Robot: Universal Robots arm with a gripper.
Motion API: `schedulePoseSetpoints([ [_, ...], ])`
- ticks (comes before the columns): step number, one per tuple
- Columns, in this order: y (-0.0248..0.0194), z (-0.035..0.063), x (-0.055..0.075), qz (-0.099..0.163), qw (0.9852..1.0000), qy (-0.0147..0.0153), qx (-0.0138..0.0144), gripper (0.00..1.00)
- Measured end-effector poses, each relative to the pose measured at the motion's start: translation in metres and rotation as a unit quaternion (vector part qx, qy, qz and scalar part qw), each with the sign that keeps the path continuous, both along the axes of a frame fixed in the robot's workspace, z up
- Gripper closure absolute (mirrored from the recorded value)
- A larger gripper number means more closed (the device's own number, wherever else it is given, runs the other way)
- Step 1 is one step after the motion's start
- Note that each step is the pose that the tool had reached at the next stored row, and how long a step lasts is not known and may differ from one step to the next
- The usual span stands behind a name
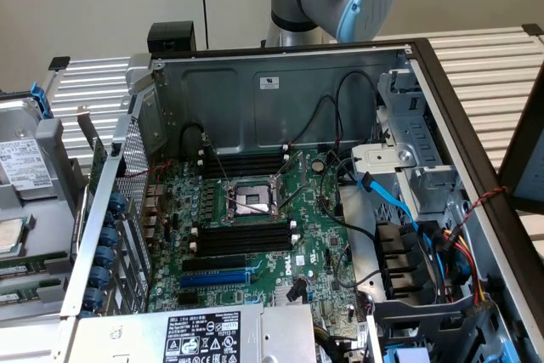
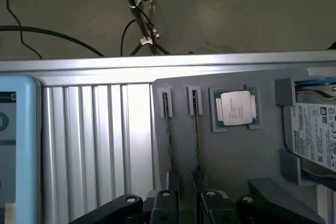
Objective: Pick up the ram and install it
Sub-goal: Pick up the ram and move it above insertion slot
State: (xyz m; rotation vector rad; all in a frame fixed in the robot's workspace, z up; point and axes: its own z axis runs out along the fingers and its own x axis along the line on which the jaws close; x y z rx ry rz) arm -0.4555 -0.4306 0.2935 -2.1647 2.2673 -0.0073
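Ram: you find this long, thin circuit-board stick (image 2: 196, 129) standing on edge in a slot of the grey plastic holder (image 2: 236, 156). A second stick (image 2: 167, 129) stands in the next slot. A square silver processor (image 2: 235, 107) lies in the same holder. The black gripper (image 2: 188, 203) hangs at the holder's edge by the stick ends, jaws released and grasping nothing.
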Motion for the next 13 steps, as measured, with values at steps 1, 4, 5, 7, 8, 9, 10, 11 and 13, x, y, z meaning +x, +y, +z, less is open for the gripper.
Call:
schedulePoseSetpoints([
  [1,-0.0020,-0.0020,0.000,0.000,1.0000,0.0000,0.0000,0.76],
  [4,-0.0029,-0.0074,0.000,0.000,1.0000,0.0000,0.0000,0.76],
  [5,-0.0029,-0.0091,0.000,0.000,1.0000,0.0000,0.0000,0.76],
  [7,-0.0029,-0.0129,0.000,0.001,1.0000,0.0000,0.0000,0.76],
  [8,-0.0029,-0.0147,0.000,0.001,1.0000,-0.0001,0.0000,0.76],
  [9,-0.0029,-0.0165,-0.001,0.001,1.0000,0.0000,0.0000,0.76],
  [10,-0.0029,-0.0184,0.000,0.001,1.0000,0.0000,0.0000,0.76],
  [11,-0.0029,-0.0200,0.000,0.001,1.0000,0.0000,0.0000,0.76],
  [13,-0.0029,-0.0237,0.000,0.001,1.0000,0.0000,0.0000,0.76],
])
